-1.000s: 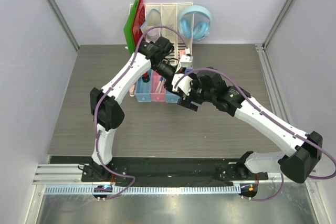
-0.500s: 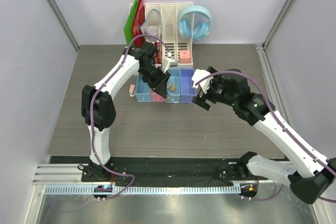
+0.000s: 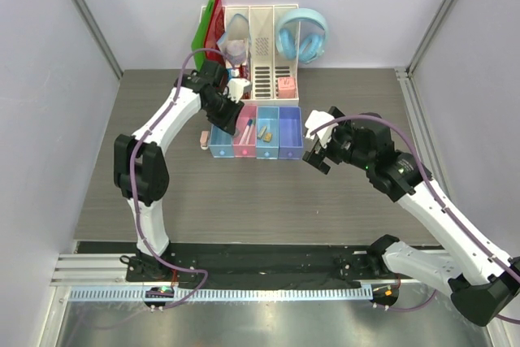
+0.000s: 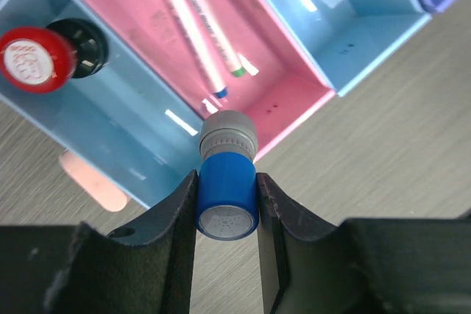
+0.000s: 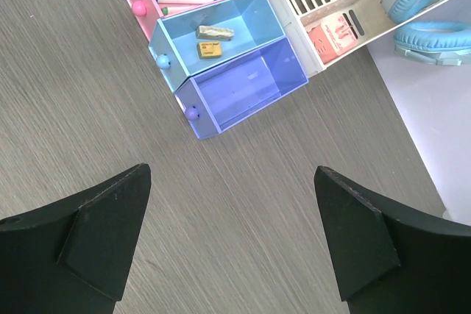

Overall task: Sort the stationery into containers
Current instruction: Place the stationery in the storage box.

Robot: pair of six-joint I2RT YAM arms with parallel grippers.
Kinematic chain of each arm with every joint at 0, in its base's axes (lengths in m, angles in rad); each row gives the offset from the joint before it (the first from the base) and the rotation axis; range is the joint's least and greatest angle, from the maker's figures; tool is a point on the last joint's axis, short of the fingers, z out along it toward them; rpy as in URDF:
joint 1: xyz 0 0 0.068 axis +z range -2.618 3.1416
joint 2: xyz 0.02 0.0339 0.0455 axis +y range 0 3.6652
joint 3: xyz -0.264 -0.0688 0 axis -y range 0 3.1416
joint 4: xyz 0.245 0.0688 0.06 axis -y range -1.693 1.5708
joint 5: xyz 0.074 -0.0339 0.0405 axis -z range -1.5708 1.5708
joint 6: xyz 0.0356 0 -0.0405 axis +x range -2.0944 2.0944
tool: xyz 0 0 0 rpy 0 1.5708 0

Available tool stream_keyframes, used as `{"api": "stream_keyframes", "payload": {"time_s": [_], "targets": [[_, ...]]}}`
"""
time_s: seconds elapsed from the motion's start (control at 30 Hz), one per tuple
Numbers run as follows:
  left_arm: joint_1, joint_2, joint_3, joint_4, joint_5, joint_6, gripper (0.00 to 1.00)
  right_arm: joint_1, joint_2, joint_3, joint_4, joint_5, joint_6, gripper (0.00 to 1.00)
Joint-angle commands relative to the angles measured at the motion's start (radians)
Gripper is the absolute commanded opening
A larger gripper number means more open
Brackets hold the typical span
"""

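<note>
My left gripper (image 4: 227, 179) is shut on a grey-blue round piece (image 4: 228, 200), a blue cylinder with a grey cap, held just above the near edge where the left light blue tray (image 4: 140, 134) meets the pink tray (image 4: 294, 82). A black red-topped stamp (image 4: 31, 60) lies in that light blue tray. Two white markers (image 4: 193, 29) lie in the pink one. Tan erasers (image 5: 211, 40) sit in the second light blue tray (image 5: 250, 23); the purple-blue tray (image 5: 246, 86) holds nothing I can see. A pink clip (image 4: 92, 180) lies on the table beside the row. My right gripper (image 5: 232, 222) hangs open over bare table, right of the trays (image 3: 290, 154).
Behind the trays stands a white slotted organizer (image 3: 264, 34) with light blue headphones (image 3: 302, 34) hung on its right and red and green folders (image 3: 208, 34) on its left. A pink item (image 3: 286, 85) rests at the organizer's base.
My left gripper has carried the round piece leftward along the tray row. The right arm has pulled back to the right, away from the trays, and its jaws have spread wider.
</note>
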Motion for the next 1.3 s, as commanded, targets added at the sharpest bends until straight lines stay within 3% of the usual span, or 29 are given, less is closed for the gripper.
{"api": "stream_keyframes", "payload": {"time_s": [0.0, 0.37, 0.87, 1.13, 1.27], "targets": [[-0.004, -0.027, -0.026, 0.082, -0.139, -0.033, 0.00, -0.006, -0.032, -0.007, 0.056, -0.011, 0.014, 0.98], [-0.002, -0.017, -0.075, 0.150, -0.263, -0.036, 0.00, -0.012, -0.035, -0.024, 0.069, -0.016, 0.018, 0.98], [-0.002, 0.097, -0.087, 0.176, -0.263, -0.020, 0.00, -0.016, -0.030, -0.017, 0.073, -0.020, 0.023, 0.98], [-0.002, 0.108, -0.072, 0.158, -0.259, -0.016, 0.29, -0.018, -0.028, -0.020, 0.075, -0.022, 0.023, 0.98], [-0.002, 0.098, -0.066, 0.145, -0.248, -0.019, 0.38, -0.018, -0.025, -0.018, 0.075, -0.022, 0.023, 0.98]]}}
